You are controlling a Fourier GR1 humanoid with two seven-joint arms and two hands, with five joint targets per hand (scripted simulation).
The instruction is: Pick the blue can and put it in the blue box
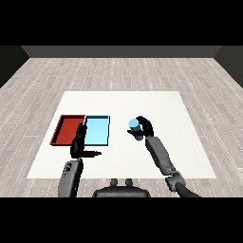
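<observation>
A blue can (134,127) stands upright to the right of the trays, with my right hand (144,127) curled round it from its right side. Whether the can rests on the table or hangs just above it I cannot tell. The light blue tray (97,131) lies left of the can with nothing in it. My left hand (79,142) stands open, fingers straight and pointing away from me, thumb out to the right, over the near edges of the two trays.
A red tray (68,129) lies against the light blue tray's left side. The white table (156,104) stretches behind and to the right of the can. A wooden floor surrounds the table.
</observation>
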